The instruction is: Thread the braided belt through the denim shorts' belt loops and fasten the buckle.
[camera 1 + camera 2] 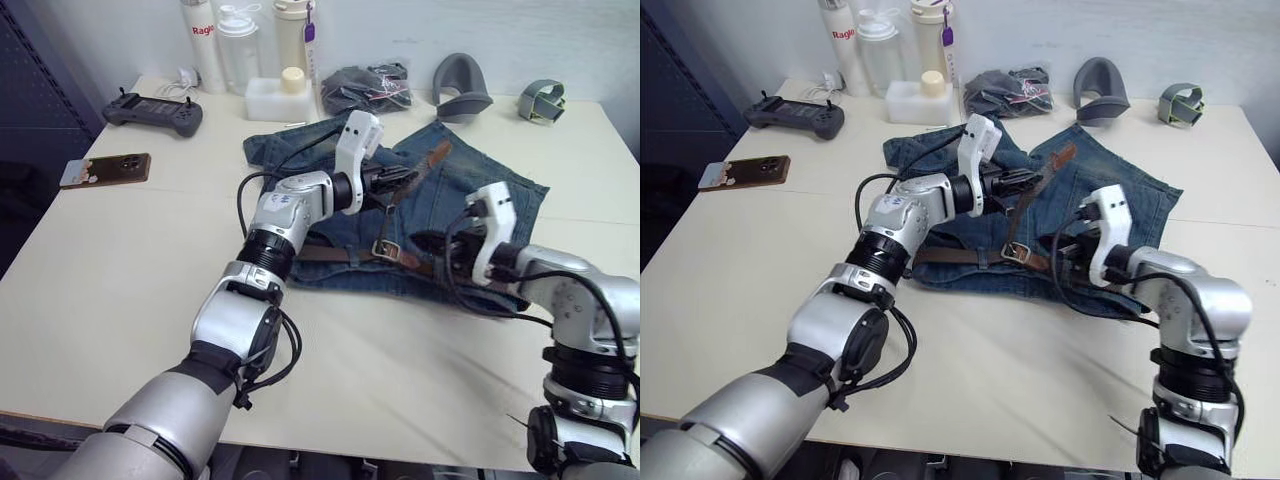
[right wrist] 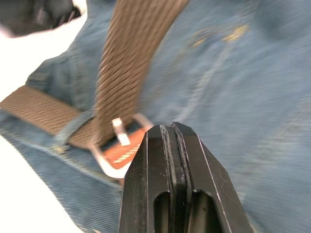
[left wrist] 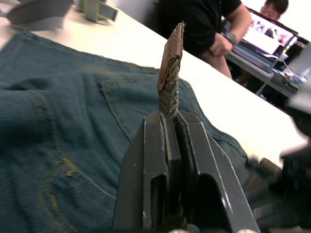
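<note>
The denim shorts (image 1: 480,200) lie flat in the middle of the table, waistband toward me. The braided belt (image 1: 330,254) runs along the waistband to the silver buckle (image 1: 385,248). Its free end passes through the buckle and rises up to my left gripper (image 1: 408,180), which is shut on the belt (image 3: 169,90) just below the tan tip (image 3: 172,46). My right gripper (image 1: 428,246) hovers low over the waistband just right of the buckle (image 2: 119,148), its fingers (image 2: 155,160) pressed together with nothing seen between them. One belt loop (image 2: 73,127) crosses the strap beside the buckle.
Along the table's back edge stand bottles (image 1: 222,40), a white container (image 1: 280,98), a dark grey cloth bundle (image 1: 366,88), a grey curved piece (image 1: 460,88) and a greenish strap (image 1: 541,100). A game controller (image 1: 155,112) and a phone (image 1: 105,170) lie at the left. People sit beyond the table (image 3: 204,24).
</note>
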Controlling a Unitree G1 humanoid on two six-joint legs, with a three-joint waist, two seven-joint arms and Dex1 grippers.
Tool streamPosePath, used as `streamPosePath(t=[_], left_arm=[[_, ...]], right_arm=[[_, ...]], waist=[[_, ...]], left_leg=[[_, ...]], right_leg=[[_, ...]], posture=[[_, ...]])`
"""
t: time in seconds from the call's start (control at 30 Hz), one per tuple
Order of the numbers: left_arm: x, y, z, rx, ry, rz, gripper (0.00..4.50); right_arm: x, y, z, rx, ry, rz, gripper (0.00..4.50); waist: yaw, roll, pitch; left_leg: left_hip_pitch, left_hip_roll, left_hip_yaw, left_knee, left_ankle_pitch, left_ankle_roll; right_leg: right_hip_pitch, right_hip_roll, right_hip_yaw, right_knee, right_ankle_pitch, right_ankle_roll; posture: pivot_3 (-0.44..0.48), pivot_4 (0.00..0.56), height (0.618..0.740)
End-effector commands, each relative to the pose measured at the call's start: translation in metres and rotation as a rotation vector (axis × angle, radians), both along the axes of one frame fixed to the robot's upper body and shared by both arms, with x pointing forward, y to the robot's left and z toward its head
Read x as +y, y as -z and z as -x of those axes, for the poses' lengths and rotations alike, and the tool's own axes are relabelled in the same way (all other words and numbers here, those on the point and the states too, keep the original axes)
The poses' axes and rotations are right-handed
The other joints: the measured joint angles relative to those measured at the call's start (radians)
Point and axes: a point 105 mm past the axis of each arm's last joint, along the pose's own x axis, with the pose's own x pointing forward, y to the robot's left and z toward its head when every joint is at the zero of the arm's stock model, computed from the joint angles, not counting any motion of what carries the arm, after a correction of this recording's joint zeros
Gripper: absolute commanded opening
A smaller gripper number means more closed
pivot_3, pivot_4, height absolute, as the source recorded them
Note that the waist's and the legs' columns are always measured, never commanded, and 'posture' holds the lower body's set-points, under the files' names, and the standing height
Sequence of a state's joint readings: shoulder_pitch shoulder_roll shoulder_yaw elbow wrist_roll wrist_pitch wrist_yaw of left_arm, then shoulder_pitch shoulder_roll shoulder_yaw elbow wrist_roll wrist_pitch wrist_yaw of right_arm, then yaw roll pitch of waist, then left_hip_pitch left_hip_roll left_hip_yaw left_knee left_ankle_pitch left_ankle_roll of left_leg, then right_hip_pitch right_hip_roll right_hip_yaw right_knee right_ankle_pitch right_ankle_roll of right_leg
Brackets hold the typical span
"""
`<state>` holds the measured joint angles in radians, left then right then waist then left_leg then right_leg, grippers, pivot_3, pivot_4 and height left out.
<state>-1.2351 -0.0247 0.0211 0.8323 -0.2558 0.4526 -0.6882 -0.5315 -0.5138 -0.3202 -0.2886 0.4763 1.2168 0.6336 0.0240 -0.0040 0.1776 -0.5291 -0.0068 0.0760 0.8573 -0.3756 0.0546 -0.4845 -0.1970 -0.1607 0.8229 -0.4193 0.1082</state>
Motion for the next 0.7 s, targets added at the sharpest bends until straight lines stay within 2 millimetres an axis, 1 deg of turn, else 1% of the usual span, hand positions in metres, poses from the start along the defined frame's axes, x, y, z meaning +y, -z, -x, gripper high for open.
streamPosePath(t=[0.03, 0.07, 0.1, 0.13, 0.17, 0.2, 0.23, 0.27, 0.33, 0.4, 0.53, 0.6, 0.7], left_arm=[[-0.007, -0.008, 0.010, -0.067, 0.058, -0.023, 0.00], [-0.008, -0.005, 0.013, -0.075, 0.072, -0.038, 0.00], [-0.010, -0.002, 0.015, -0.078, 0.087, -0.050, 0.00], [-0.011, 0.001, 0.018, -0.079, 0.101, -0.059, 0.00], [-0.011, 0.004, 0.020, -0.082, 0.113, -0.071, 0.00], [-0.012, 0.007, 0.022, -0.086, 0.126, -0.084, 0.00], [-0.011, 0.010, 0.025, -0.091, 0.139, -0.100, 0.00], [-0.010, 0.013, 0.026, -0.094, 0.148, -0.110, 0.00], [-0.006, 0.020, 0.027, -0.115, 0.153, -0.149, 0.00], [-0.002, 0.024, 0.027, -0.129, 0.149, -0.171, 0.00], [0.001, 0.026, 0.026, -0.132, 0.141, -0.180, 0.00], [0.001, 0.025, 0.027, -0.133, 0.139, -0.178, 0.00], [-0.002, 0.023, 0.028, -0.169, 0.139, -0.189, 0.00]], right_arm=[[-0.010, -0.021, 0.005, -0.115, 0.033, 0.039, 0.74], [-0.011, -0.024, 0.005, -0.144, 0.034, 0.071, 1.04], [-0.012, -0.028, 0.006, -0.178, 0.028, 0.106, 1.47], [-0.011, -0.032, 0.007, -0.217, 0.020, 0.142, 2.00], [-0.011, -0.037, 0.007, -0.261, 0.018, 0.186, 2.41], [-0.012, -0.043, 0.007, -0.330, 0.022, 0.271, 2.96], [-0.013, -0.047, 0.006, -0.388, 0.018, 0.372, 3.35], [-0.013, -0.049, 0.006, -0.424, 0.011, 0.441, 3.35], [-0.014, -0.053, 0.008, -0.516, -0.025, 0.651, 3.35], [-0.014, -0.057, 0.009, -0.592, -0.053, 0.790, 3.35], [-0.013, -0.063, 0.008, -0.691, -0.079, 0.925, 3.35], [-0.011, -0.061, 0.007, -0.707, -0.112, 0.971, 3.35], [-0.008, -0.050, 0.004, -0.705, -0.164, 1.008, 3.35]], waist=[[0.000, 0.000, 0.000], [0.000, 0.000, 0.000], [0.000, 0.000, 0.000], [-0.001, 0.000, 0.000], [-0.001, 0.000, 0.000], [-0.001, 0.000, 0.000], [-0.001, -0.001, 0.000], [-0.001, -0.001, 0.001], [-0.001, -0.001, 0.001], [-0.001, -0.002, 0.001], [0.000, -0.003, 0.002], [0.002, -0.003, 0.002], [0.004, -0.004, 0.002]], left_leg=[[0.000, -0.001, 0.000, -0.002, 0.002, 0.001], [0.000, -0.001, 0.000, -0.003, 0.002, 0.001], [0.001, -0.002, 0.000, -0.003, 0.002, 0.001], [0.001, -0.002, 0.000, -0.003, 0.002, 0.001], [0.001, -0.002, 0.000, -0.003, 0.002, 0.001], [0.001, -0.003, 0.000, -0.003, 0.003, 0.002], [0.002, -0.003, 0.000, -0.003, 0.003, 0.002], [0.002, -0.003, 0.000, -0.003, 0.003, 0.002], [0.003, -0.004, 0.000, -0.003, 0.003, 0.002], [0.003, -0.005, 0.000, -0.003, 0.004, 0.003], [0.003, -0.005, -0.001, -0.003, 0.005, 0.003], [0.003, -0.005, -0.002, -0.003, 0.006, 0.003], [0.002, -0.007, -0.004, -0.003, 0.007, 0.003]], right_leg=[[0.000, -0.001, 0.000, -0.001, 0.001, 0.001], [0.000, -0.001, 0.000, -0.002, 0.001, 0.001], [0.001, -0.001, 0.000, -0.001, 0.001, 0.001], [0.001, -0.002, -0.001, -0.001, 0.001, 0.001], [0.001, -0.002, -0.001, -0.001, 0.001, 0.002], [0.001, -0.002, 0.000, -0.001, 0.001, 0.002], [0.001, -0.002, 0.000, -0.001, 0.001, 0.002], [0.002, -0.003, 0.000, -0.001, 0.001, 0.002], [0.003, -0.003, 0.000, -0.002, 0.002, 0.003], [0.003, -0.003, 0.000, -0.002, 0.002, 0.004], [0.004, -0.004, -0.001, -0.002, 0.003, 0.005], [0.004, -0.004, -0.001, -0.002, 0.003, 0.005], [0.005, -0.005, -0.002, -0.003, 0.004, 0.006]], posture=[[0.000, 0.150, 0.648], [0.000, 0.150, 0.648], [0.000, 0.150, 0.648], [0.000, 0.150, 0.648], [0.000, 0.150, 0.648], [0.000, 0.150, 0.648], [0.000, 0.150, 0.648], [0.000, 0.150, 0.648], [0.000, 0.150, 0.648], [0.000, 0.150, 0.648], [0.000, 0.150, 0.648], [0.000, 0.150, 0.648], [0.000, 0.150, 0.648]])
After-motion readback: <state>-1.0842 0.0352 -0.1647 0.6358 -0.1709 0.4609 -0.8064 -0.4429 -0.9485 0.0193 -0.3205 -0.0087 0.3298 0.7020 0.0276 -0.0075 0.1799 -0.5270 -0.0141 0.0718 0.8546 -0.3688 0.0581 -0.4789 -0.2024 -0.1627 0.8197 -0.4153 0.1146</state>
